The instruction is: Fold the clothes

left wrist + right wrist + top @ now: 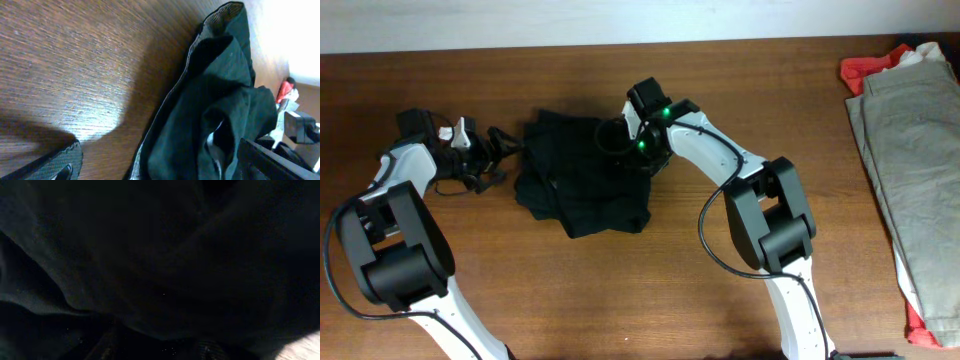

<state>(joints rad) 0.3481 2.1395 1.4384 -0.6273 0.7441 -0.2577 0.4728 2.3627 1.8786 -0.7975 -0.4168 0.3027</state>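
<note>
cloth first: the black garment (pixel 582 182) lies bunched and wrinkled on the brown wooden table (pixel 620 300), a little left of the middle. its folds are heaped on one another, and a paler inner hem shows along one edge in the left wrist view. the left arm (pixel 408 165) reaches in from the left side. the left fingers (pixel 59 164) are spread wide with nothing between them, low over bare wood just beside the garment's left edge. the right arm (pixel 720 150) bends in from the other side, and the right fingers (pixel 632 140) are down on the garment's upper right part, with green lights glowing on the wrist. the right wrist view is all dark cloth pressed close, so i cannot tell whether those fingers are clenched on the fabric or loose. far off at the right edge of the table, grey-beige trousers (pixel 910 170) lie lengthwise over a red cloth (pixel 865 68), well apart from the garment.
</note>
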